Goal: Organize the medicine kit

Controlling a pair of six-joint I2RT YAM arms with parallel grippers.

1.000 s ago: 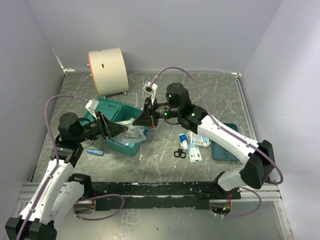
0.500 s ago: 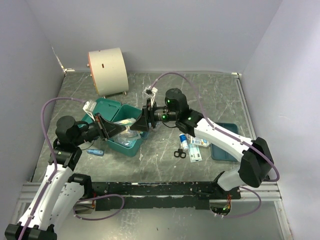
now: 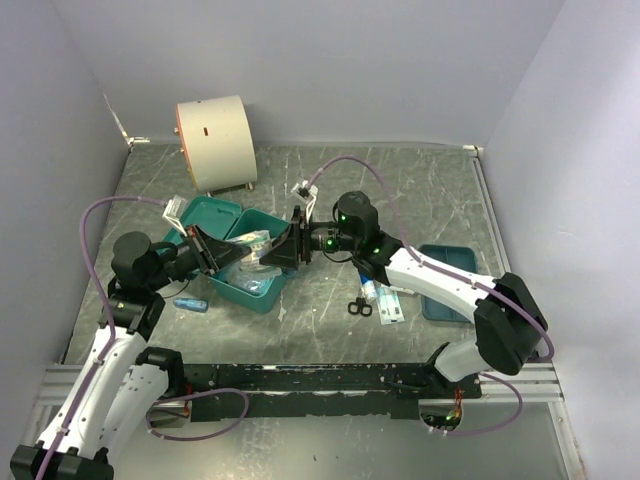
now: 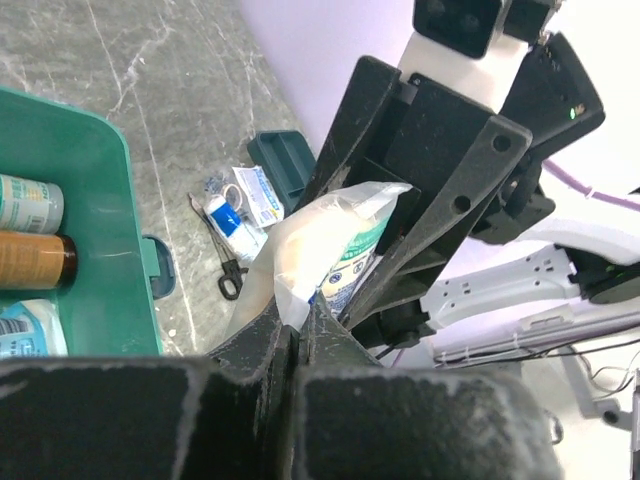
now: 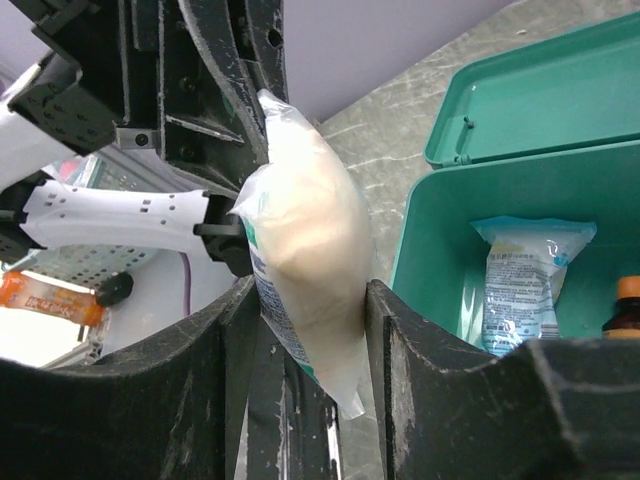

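Right wrist view – the right pincer (image 5: 312, 295) squeezes a soft, cream-filled plastic pouch (image 5: 305, 240); the left pincer (image 4: 303, 325) pinches its crinkled edge – near the open teal-green rounded plastic medicine kit (image 5: 425, 250) on the marbled grey worktop (image 3: 330, 180).

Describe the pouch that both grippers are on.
The pouch is a soft, clear plastic bag, puffed with cream-white filling, with teal and blue print at one end. It hangs in the air by the open medicine kit, pinched at one end by the left gripper and squeezed across its middle by the right gripper.

Overhead, close wrists; shared medicine kit (image 3: 252, 291)
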